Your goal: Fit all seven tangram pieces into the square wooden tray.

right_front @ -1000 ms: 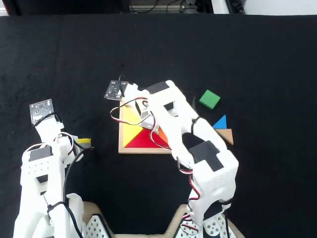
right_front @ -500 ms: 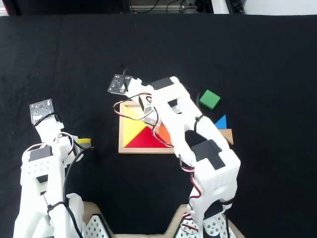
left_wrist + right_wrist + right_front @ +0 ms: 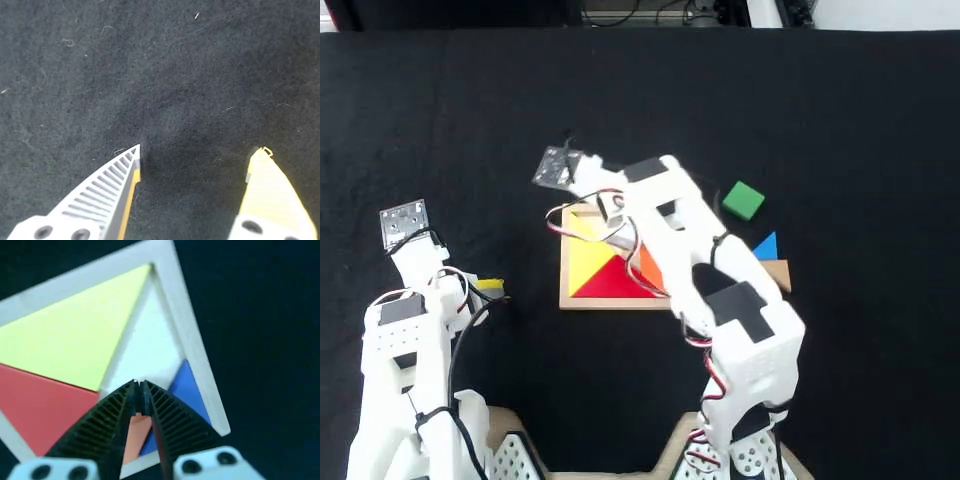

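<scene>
The square wooden tray (image 3: 610, 303) lies mid-table under my right arm (image 3: 665, 215). In it lie a yellow triangle (image 3: 70, 340), a red triangle (image 3: 40, 405), an orange piece (image 3: 134, 432) and a blue piece (image 3: 187, 390), with a bare patch of tray floor (image 3: 145, 355) between them. My right gripper (image 3: 139, 385) is shut with nothing in it, its tips just above that patch near the yellow triangle's edge. A green square (image 3: 743, 200), a blue triangle (image 3: 765, 246) and a tan piece (image 3: 775, 272) lie to the tray's right. My left gripper (image 3: 199, 150) hangs open over bare cloth.
Black cloth (image 3: 840, 110) covers the whole table. The left arm (image 3: 410, 320) stands at the near left, its gripper (image 3: 488, 290) well left of the tray. The loose pieces sit close to the right arm's side.
The right arm's wrist has shifted slightly toward the tray's far-left corner. The left arm and the pieces have not moved.
</scene>
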### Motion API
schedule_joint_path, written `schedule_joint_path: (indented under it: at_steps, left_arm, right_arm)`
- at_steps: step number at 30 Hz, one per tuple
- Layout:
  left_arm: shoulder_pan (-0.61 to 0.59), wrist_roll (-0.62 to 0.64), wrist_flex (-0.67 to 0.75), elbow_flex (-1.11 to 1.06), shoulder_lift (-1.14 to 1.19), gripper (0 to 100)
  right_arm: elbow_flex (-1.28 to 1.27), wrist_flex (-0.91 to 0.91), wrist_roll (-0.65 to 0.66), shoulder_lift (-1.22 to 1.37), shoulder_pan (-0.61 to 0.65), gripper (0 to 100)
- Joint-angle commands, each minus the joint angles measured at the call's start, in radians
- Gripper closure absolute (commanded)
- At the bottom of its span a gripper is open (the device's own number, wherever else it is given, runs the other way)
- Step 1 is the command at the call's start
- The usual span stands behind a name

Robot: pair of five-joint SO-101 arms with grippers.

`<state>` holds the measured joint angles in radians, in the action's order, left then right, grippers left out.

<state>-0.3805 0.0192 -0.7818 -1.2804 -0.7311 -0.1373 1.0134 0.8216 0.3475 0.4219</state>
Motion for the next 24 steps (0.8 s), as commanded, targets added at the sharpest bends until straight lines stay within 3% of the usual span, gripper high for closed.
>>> schedule_joint_path:
  at_steps: [1, 24]
  left_arm:
    - [0.012, -0.014, 0.005, 0.005, -0.008, 67]
    - [0.012, -0.014, 0.005, 0.007, -0.008, 67]
  right_arm:
    - [0.013, -0.020, -0.003, -0.041, -0.055, 98.8]
    - [-0.076, -0.003, -0.008, -0.150, -0.074, 98.8]
